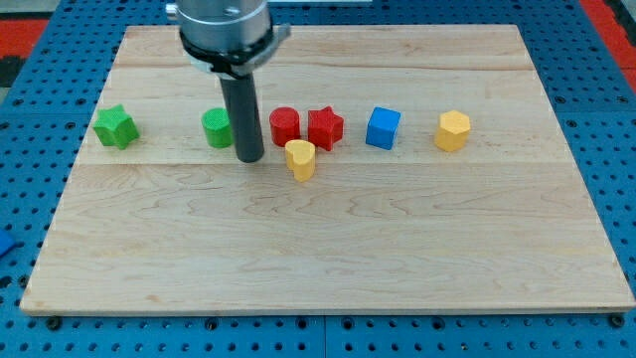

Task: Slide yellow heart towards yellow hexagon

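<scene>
Wooden board (328, 249) on blue pegboard. Yellow heart (300, 159) lies just beside my tip (249, 159), at its 3 o'clock, apart. Yellow hexagon (452, 130) farther toward 3 o'clock. Bare rod; holds nothing.

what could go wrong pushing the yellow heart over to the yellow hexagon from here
1. The red star and blue cube sit close above the path from the yellow heart to the yellow hexagon; the heart may clip them.
2. My tip is left of the heart; an off-centre push could spin it away.
</scene>
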Controlling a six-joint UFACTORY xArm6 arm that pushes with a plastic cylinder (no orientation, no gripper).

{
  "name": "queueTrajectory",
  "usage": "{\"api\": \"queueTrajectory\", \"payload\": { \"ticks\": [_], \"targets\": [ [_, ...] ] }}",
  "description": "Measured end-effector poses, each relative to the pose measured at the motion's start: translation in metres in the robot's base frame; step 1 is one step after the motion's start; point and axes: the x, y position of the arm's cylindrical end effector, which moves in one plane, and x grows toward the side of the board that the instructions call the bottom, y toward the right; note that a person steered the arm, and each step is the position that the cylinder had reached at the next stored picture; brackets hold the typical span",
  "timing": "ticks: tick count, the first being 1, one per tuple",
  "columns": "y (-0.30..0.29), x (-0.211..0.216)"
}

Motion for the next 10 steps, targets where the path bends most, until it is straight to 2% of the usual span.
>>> {"api": "queueTrajectory", "payload": {
  "ticks": [1,2,4,5,6,7,8,9,10],
  "targets": [
    [0.041,0.002],
    [0.080,0.029],
    [0.199,0.032],
    [0.112,0.056],
    [0.078,0.080],
    [0.152,0.092],
    [0.218,0.068],
    [0.246,0.048],
    [0.235,0.053]
  ]
}}
